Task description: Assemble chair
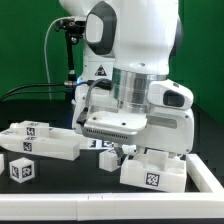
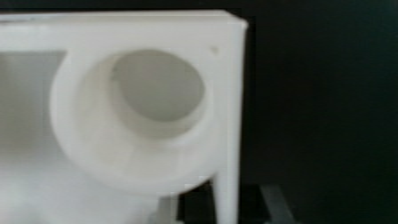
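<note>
- Pincer [image 1: 120, 152]: jaws drawn together, pointing down at the table [image 1: 70, 200]. The dark tips sit low, just beside the upper corner of the chair block [image 1: 152, 172]. Whether they nip any edge of it cannot be told.
- Governing relation: in the exterior view the chair block lies at about 4 o'clock from the pincer, close in, possibly touching. Its long axis appears to run roughly 9 to 3 o'clock across the table. Only one arm is present, so it must serve.
- Wrist view: the chair block [image 2: 107, 60] fills a little over the left half of the picture, so the pincer stands very near that face. A round recess [image 2: 169, 90] is set into it.
- Appearance: chunky white plastic, stepped, with a square black-and-white tag on the front face.
- Other chair parts: the long bar [image 1: 45, 140] lies at 9 o'clock from the pincer, well apart, and the small cube [image 1: 20, 170] at about 8 o'clock.
- Judgement: with the jaws together, the next move looks more like a push or seating action on the block than a grasp.
</note>
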Robot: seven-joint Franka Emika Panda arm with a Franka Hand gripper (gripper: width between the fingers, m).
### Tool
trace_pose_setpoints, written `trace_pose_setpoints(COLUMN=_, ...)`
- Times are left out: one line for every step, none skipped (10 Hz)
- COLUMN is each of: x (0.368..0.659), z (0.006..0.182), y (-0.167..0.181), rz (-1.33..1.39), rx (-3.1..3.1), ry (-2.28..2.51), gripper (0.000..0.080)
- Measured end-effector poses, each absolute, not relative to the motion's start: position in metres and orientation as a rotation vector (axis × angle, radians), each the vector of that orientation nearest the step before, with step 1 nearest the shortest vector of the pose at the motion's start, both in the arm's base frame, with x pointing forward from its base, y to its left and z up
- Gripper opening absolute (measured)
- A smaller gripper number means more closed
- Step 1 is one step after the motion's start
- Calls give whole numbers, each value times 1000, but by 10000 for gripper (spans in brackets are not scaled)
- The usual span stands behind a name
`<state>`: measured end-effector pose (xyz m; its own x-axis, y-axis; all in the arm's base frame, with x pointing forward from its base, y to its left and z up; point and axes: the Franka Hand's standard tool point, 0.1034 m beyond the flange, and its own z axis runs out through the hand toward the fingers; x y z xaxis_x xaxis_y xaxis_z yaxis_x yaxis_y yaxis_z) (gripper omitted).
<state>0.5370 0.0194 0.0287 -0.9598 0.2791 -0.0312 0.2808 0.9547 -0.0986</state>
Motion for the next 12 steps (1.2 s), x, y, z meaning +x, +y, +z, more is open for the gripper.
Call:
trace_pose_setpoints(x=537, z=28, y=17, rz=-170, rx=343, ry=3102, gripper=31)
trace_pose_setpoints(x=537, z=27, y=16, rz=-174, rx=333, ry=3103, gripper=31)
trace_pose_setpoints(x=537, z=27, y=18, rz=-174, rx=352, ry=3101, gripper=31)
trace_pose_setpoints(x=550, z=29, y=30, rz=-202, rx=315, ry=3120, gripper=31)
trace_pose_setpoints(x=562, z=29, y=35, rz=-238, rx=190, ry=3143, gripper=31)
trace_pose_setpoints(x=566, z=24, y=32, rz=-283, rx=50, ry=3142, gripper=31)
trace_pose_setpoints(x=564, z=23, y=31, rz=-282, rx=91, ry=3143, gripper=31)
trace_pose_setpoints(x=564, z=23, y=30, rz=-282, rx=93, ry=3143, gripper=31)
trace_pose_setpoints(x=564, z=22, y=30, rz=-282, rx=94, ry=3144, gripper=31)
trace_pose_setpoints(x=564, z=22, y=30, rz=-282, rx=93, ry=3145, gripper=31)
trace_pose_setpoints(x=570, z=22, y=34, rz=-298, rx=64, ry=3161, gripper=31)
trace_pose_setpoints(x=577, z=21, y=40, rz=-304, rx=55, ry=3170, gripper=31)
